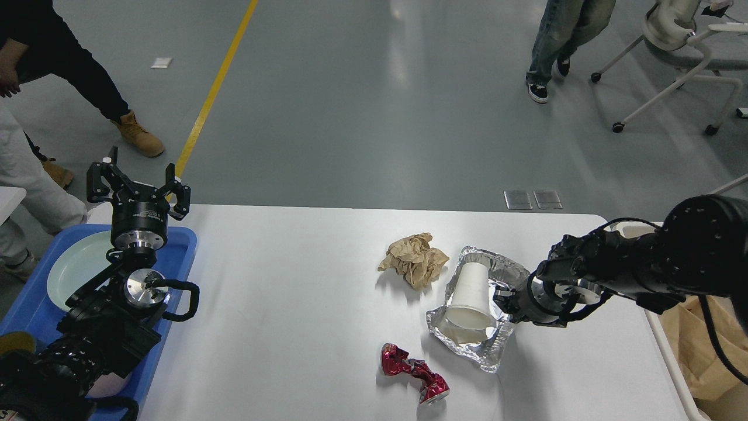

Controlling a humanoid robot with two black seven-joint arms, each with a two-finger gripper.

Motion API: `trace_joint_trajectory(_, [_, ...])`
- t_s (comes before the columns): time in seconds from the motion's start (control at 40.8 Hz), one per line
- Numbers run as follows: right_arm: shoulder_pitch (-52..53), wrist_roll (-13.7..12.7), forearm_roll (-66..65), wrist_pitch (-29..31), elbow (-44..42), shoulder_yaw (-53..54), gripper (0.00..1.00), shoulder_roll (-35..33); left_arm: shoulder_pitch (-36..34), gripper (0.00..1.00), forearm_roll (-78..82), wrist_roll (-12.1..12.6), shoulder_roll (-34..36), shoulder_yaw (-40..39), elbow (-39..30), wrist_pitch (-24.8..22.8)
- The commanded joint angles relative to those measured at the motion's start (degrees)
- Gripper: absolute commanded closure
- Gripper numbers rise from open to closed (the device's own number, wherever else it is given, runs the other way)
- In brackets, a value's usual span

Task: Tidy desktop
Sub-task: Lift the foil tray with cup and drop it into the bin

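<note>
The white desktop [280, 304] carries a crumpled foil tray [497, 345] with a white paper cup [469, 294] lying in it, mouth toward me. A crumpled brown paper [414, 257] lies just left of the foil tray. A crushed red can [414, 373] lies near the front edge. My right gripper [504, 299] is at the foil tray's right rim and is shut on it. My left gripper [138, 188] is open and empty, held up over the far end of the blue tray [181, 245].
A pale green plate [76, 266] lies in the blue tray at the table's left end. A bin with a brown paper bag [707, 351] stands off the right edge. People's legs [552, 41] and a wheeled chair [678, 64] are on the floor beyond.
</note>
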Motion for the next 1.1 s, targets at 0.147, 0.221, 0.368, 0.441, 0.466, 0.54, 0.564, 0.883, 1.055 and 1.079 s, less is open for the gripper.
trace_joint_trajectory(0.147, [7.27,-0.02,0.00,0.46,4.52,-0.01,1.00,-7.98,-0.01,0.04,0.00,0.01,0.00,0.00,0.00,0.00])
trace_joint_trajectory(0.221, [10.16,-0.02,-0.09,0.81,6.02,0.17,1.00,-10.17,-0.01,0.03,0.00,0.01,0.00,0.00,0.00,0.00])
trace_joint_trajectory(0.368, [17.98,0.06,-0.26,2.48,9.01,0.87,1.00,-15.18,-0.01,0.04,0.00,0.01,0.00,0.00,0.00,0.00])
trace_joint_trajectory(0.441, [22.11,0.06,-0.26,5.02,8.92,1.05,1.00,-17.47,-0.01,0.03,0.00,0.01,0.00,0.00,0.00,0.00])
trace_joint_trajectory(0.466, [23.52,0.06,-0.26,5.90,8.83,1.05,1.00,-18.08,-0.01,0.03,0.00,0.01,0.00,0.00,0.00,0.00])
trace_joint_trajectory(0.54, [28.87,0.06,-0.18,8.88,8.66,0.52,1.00,-20.36,-0.01,0.04,0.00,0.01,0.00,0.00,0.00,0.00])
trace_joint_trajectory(0.564, [30.29,0.06,-0.18,9.42,8.57,0.35,1.00,-20.90,-0.01,0.03,0.00,0.01,0.00,0.00,0.00,0.00])
trace_joint_trajectory(0.883, [37.78,-0.02,0.17,9.26,6.99,-5.80,1.00,-26.70,-0.01,0.04,0.00,0.01,0.00,0.00,0.00,0.00])
trace_joint_trajectory(1.055, [24.26,-0.02,0.35,-5.23,4.70,-9.50,1.00,-32.58,-0.01,0.04,0.00,0.01,0.00,0.00,0.00,0.00])
trace_joint_trajectory(1.079, [22.32,-0.02,0.35,-6.99,4.35,-9.33,1.00,-33.55,-0.01,0.04,0.00,0.01,0.00,0.00,0.00,0.00])
